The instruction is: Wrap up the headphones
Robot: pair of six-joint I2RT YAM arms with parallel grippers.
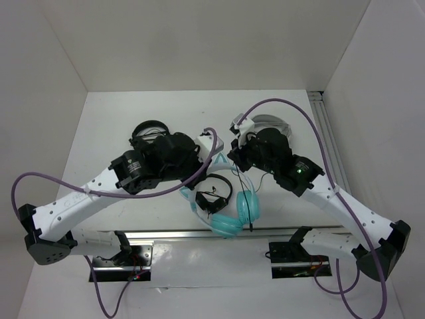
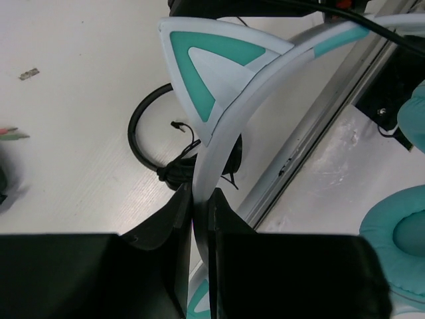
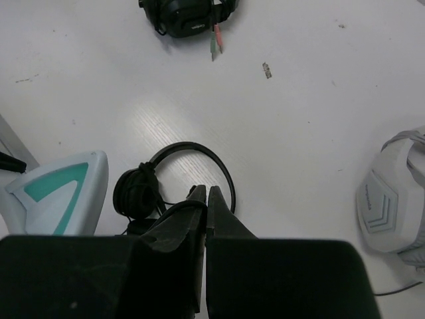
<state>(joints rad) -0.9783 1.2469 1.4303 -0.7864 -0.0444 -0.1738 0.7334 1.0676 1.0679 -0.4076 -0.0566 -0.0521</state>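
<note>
The teal headphones (image 1: 238,214) hang at the centre, ear cups down, above the rail. My left gripper (image 2: 200,193) is shut on their pale mint headband (image 2: 265,80), just below a cat ear (image 2: 212,66); both teal ear cups show at the right. In the top view the left gripper (image 1: 207,147) holds the band's top. My right gripper (image 3: 206,191) is shut on the thin black cable (image 3: 174,210), which runs over its left finger. In the top view the right gripper (image 1: 234,159) is right of the band and the cable (image 1: 252,214) hangs down.
Small black headphones (image 1: 212,197) lie on the table under the teal pair, and show in the right wrist view (image 3: 139,193). Grey-white headphones (image 1: 269,123) lie at the back right. Another black headset (image 1: 150,130) lies at the back left. A metal rail (image 1: 199,234) crosses the near edge.
</note>
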